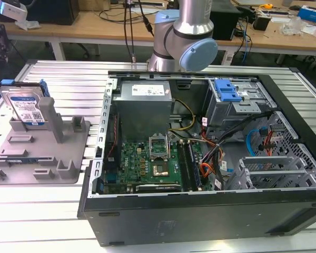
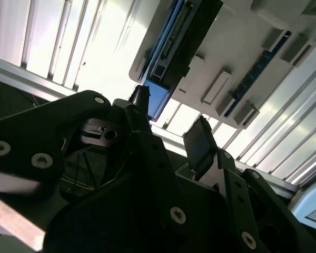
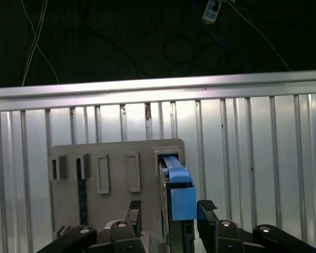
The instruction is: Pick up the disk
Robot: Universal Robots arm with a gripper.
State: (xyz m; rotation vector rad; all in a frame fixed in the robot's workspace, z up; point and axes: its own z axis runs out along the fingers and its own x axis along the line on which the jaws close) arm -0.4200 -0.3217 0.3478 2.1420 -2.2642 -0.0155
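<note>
Approach step, I judge: my gripper (image 3: 170,210), spread and empty, hovers over the upright hard drive (image 3: 181,197); gripping calls for centring.

One disk (image 1: 24,107), one fixture (image 1: 47,153), one computer case (image 1: 200,216).

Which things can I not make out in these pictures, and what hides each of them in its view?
1. Exterior view: the arm is cut off by the top edge.
2. Exterior view: the lower edge of the disk is hidden in the grey fixture.
3. First wrist view: the disk stands edge-on, so its label is hidden.
4. First wrist view: the open gripper flanks the disk; its height over it cannot be told from above.
</note>
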